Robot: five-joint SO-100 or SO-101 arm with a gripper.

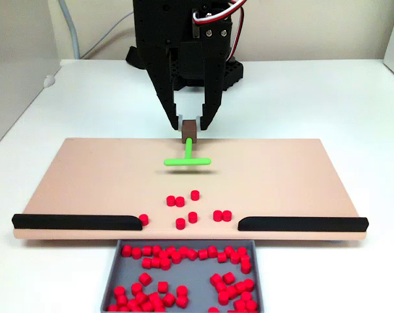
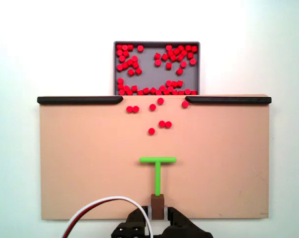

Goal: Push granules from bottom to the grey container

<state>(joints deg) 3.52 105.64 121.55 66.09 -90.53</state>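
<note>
Gripper [image 1: 190, 125] points down, clamped on the green pusher [image 1: 187, 158], seemingly just above the board [image 1: 86, 176].

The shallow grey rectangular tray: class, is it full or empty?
Partly full: the grey tray holds many small red cylindrical pellets, bare floor showing between.

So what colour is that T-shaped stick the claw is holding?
Bright green pusher, clearest in the fixed view from above.

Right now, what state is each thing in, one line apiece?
Black two-finger pincer: shut on the pusher's brown block.
Green T-shaped pusher bar: held, crossbar behind the loose pellets, touching none.
Tiny bright red cylindrical granules: eight loose on the board, many already in the tray.
Shallow grey rectangular container: partly filled, at the gap between the strips.
Two black strips: along the board's edge.
</note>
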